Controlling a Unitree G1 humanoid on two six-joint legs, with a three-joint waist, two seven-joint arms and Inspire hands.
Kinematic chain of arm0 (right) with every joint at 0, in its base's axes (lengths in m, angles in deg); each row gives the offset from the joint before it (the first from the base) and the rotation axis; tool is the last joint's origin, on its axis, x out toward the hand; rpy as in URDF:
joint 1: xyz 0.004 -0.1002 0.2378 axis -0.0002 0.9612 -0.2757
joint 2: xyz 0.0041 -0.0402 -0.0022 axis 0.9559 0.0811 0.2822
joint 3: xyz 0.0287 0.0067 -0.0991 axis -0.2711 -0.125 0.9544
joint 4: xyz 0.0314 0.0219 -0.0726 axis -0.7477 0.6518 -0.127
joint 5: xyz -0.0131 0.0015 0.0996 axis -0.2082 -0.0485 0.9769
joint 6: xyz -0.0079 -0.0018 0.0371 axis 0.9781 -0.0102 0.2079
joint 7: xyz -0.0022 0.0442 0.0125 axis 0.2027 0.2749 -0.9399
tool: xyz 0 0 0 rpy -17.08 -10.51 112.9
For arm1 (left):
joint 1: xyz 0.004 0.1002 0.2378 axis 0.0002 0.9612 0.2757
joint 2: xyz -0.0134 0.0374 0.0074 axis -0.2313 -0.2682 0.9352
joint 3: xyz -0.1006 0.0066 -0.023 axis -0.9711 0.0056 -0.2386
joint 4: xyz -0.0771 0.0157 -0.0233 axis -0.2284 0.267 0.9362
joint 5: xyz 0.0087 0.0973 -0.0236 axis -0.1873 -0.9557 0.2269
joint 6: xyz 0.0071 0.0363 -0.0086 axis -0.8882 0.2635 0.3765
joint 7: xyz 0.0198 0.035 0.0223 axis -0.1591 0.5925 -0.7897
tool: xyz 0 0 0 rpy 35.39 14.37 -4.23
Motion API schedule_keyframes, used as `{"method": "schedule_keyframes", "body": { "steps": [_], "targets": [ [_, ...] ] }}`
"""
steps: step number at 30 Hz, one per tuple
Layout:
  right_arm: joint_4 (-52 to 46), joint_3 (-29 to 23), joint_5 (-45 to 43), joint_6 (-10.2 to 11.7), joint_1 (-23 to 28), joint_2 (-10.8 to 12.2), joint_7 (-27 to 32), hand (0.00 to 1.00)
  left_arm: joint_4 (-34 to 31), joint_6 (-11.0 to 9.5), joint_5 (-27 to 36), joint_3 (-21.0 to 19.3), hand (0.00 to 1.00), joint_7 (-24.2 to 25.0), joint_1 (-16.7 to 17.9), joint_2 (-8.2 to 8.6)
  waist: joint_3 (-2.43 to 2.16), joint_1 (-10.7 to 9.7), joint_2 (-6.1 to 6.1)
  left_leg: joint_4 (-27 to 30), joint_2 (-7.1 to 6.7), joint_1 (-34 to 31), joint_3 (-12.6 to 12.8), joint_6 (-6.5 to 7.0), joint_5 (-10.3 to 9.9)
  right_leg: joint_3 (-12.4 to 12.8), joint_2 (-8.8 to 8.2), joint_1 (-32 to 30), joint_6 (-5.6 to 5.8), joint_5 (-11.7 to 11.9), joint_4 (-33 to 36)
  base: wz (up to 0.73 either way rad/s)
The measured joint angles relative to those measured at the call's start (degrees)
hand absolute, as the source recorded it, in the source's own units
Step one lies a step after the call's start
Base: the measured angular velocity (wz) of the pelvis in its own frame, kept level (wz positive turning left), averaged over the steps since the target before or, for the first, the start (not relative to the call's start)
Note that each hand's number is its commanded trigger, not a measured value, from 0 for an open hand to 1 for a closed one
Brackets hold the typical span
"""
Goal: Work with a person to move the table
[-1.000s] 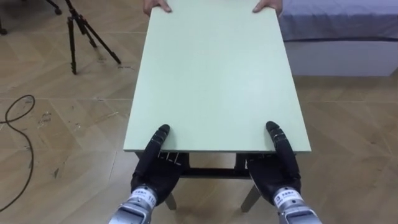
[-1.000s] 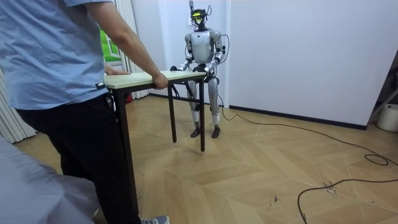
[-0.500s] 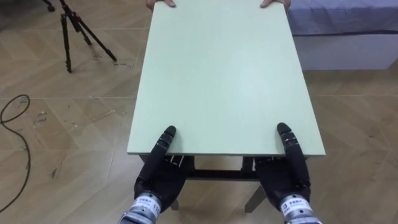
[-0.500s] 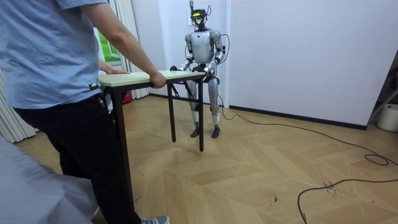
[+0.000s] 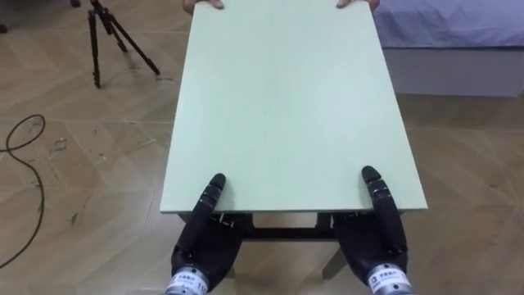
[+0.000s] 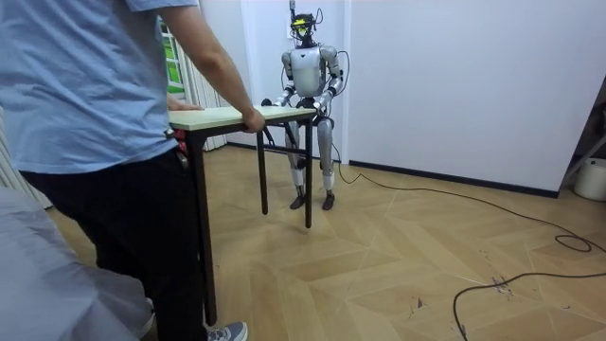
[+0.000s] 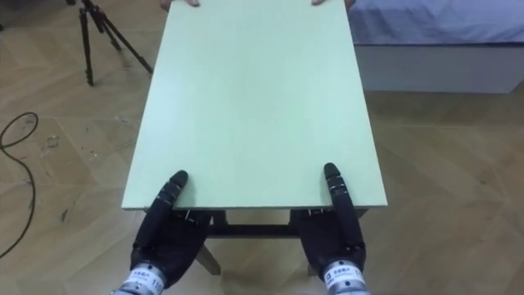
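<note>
The bench, pale green top on dark legs, stands lengthwise btw. the robot and a person, over the wood floor. In the eye views its near short edge lies just above the robot's wrists and its far short edge at the top of the view.

The left robot hand is at the near-left corner. Its thumb lies flat on the top and the rest of the hand sits under the edge, so the board is pinched btw. them; the part underneath is hidden. The right robot hand grips the near-right corner the same way, thumb on top, palm below.

At the far edge the person's hands hold the two corners, one each side, w/ only the fingertips in view. In the room view the person stands in the foreground on the room view's left, in a light blue shirt and dark trousers, one hand closed on the bench's edge.

The robot stands upright at the opposite end, arms bent fwd. to the bench, w/ a white wall behind it.

In the eye views, a black tripod stands on the floor left of the bench, well apart from it. A bed w/ a grey-blue cover and white base is at upper right, near the far-right corner.
</note>
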Motion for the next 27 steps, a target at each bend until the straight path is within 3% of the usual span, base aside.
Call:
{"method": "schedule_keyframes", "body": {
  "steps": [3, 6, 8, 10, 13, 16, 18, 19, 21, 27],
  "targets": [
    [0.4, 0.2, 0.1, 0.3, -0.1, 0.0, 0.0, 1.0, 0.1, -0.7, 0.4, 0.6, 1.0, 0.3, 0.3, 0.1, -0.03, 1.0, -1.02, 10.4, 0.36, -4.9, 0.0, -0.86, -0.5, -0.1, -0.47, -1.5, -0.9, -1.2, 3.0, -0.04],
    [0.6, 1.4, 0.3, 1.1, 0.0, -0.9, -0.1, 1.0, 0.1, -1.7, 0.5, 1.6, 1.0, 0.4, 0.7, -0.15, 0.0, 1.5, -0.72, 20.8, 2.12, -10.3, -0.1, -1.23, -0.3, -0.8, 0.54, -1.7, -2.2, -1.7, 2.7, 0.0],
    [0.7, 1.6, 0.2, 1.2, 0.1, -0.7, -0.1, 1.0, 0.1, -2.0, 0.8, 1.4, 1.0, 0.5, 0.9, -0.5, 0.07, 1.4, -0.32, 24.7, 3.82, -11.6, 0.0, -2.65, -1.0, -2.9, 0.85, -2.0, -3.42, -2.4, 3.1, 0.02],
    [1.0, 1.6, 0.0, 0.7, 0.2, -1.3, -0.1, 1.0, 0.1, -2.1, 1.1, 1.5, 1.0, 0.7, 2.0, -0.51, 0.17, 1.3, 1.33, 32.3, 6.28, -11.0, 0.8, -4.18, -2.1, -8.5, 1.02, -1.8, -4.49, -3.3, 4.9, -0.12],
    [0.8, 1.6, 0.1, 0.5, 0.2, -2.0, -0.5, 1.0, 0.1, -1.9, 1.4, 1.6, 1.0, 0.8, 2.0, -0.64, 0.45, -0.7, 2.72, 32.0, 7.06, -8.6, 0.7, -5.46, -3.8, -12.1, 0.87, -2.6, -4.88, -3.0, 5.4, 0.17],
    [0.6, 1.5, 0.2, 0.8, -0.1, -2.3, -0.7, 1.0, 0.1, -1.9, 2.0, 1.8, 1.0, 0.9, 1.3, -0.91, 0.55, -2.4, 3.52, 21.9, 6.69, -4.9, 0.8, -4.92, -8.8, -13.4, 0.58, -4.5, -4.84, -1.7, 6.0, 0.21],
    [0.6, 1.5, 0.3, 0.9, -0.4, -2.2, -0.7, 1.0, 0.1, -1.9, 1.9, 2.0, 1.0, 0.7, 0.6, -1.08, 0.64, -3.8, 3.66, 16.5, 5.91, -4.4, 1.0, -4.03, -9.6, -14.2, -0.12, -5.8, -4.51, -0.6, 5.8, 0.23],
    [0.4, 1.5, 0.5, 1.5, -0.4, -2.2, -0.9, 1.0, 0.2, -1.9, 1.9, 2.1, 1.0, 0.6, 0.0, -1.14, 0.67, -4.5, 3.7, 13.7, 5.26, -4.8, 2.0, -3.27, -9.6, -14.4, -0.84, -6.9, -4.21, 0.4, 5.6, 0.28],
    [0.4, 1.5, 0.4, 1.6, -0.5, -2.2, -1.0, 1.0, 0.2, -1.9, 2.0, 2.2, 1.0, 0.6, -0.3, -1.15, 0.67, -4.8, 3.68, 11.7, 3.93, -5.5, 3.6, -0.37, -8.5, -14.2, -2.13, -8.4, -3.82, 1.9, 5.1, 0.02],
    [1.1, 1.4, 0.4, 1.4, -0.4, -2.4, -1.7, 1.0, 1.5, -1.9, 3.5, 2.6, 1.0, 0.6, -0.8, -1.85, 0.74, -4.5, 3.39, 9.6, -0.73, -6.4, 6.2, 2.97, -4.8, -11.1, -5.58, -11.0, -2.91, 7.6, 3.7, -0.13]
  ]
}}
